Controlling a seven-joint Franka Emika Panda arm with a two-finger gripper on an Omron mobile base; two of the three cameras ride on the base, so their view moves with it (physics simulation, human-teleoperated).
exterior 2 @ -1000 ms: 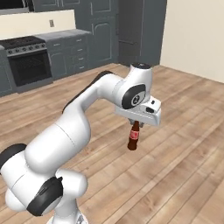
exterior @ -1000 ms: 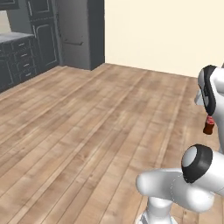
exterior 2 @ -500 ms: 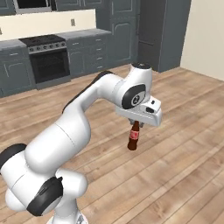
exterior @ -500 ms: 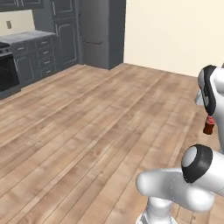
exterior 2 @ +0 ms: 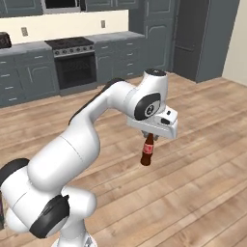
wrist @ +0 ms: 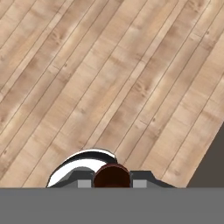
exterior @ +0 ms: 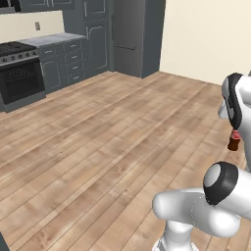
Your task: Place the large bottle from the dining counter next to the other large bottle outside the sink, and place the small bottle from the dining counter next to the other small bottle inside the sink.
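My gripper [exterior 2: 149, 136] is shut on the neck of the small bottle [exterior 2: 147, 154], a dark brown bottle with a red label. The bottle hangs upright high above the wooden floor. At the right edge of the left base view, the small bottle [exterior: 234, 142] shows below the hand [exterior: 235, 131]. From the hand camera I look down on the small bottle's dark round top [wrist: 112, 176], held between the two fingertips [wrist: 85, 182]. The sink, the dining counter, the large bottles and the other small bottle are out of view.
Open wooden floor [exterior: 98, 147] lies all around the arm. A black stove [exterior 2: 75, 62] stands among grey cabinets [exterior 2: 21, 79] along the far wall, with a tall grey fridge [exterior 2: 198, 36] to its right. A dark edge [wrist: 212, 168] cuts the hand view's lower right.
Both base views have swung, so the camera has moved: the stove, cabinets and fridge slid to the right. The arm's pose and its grip on the small bottle are unchanged.
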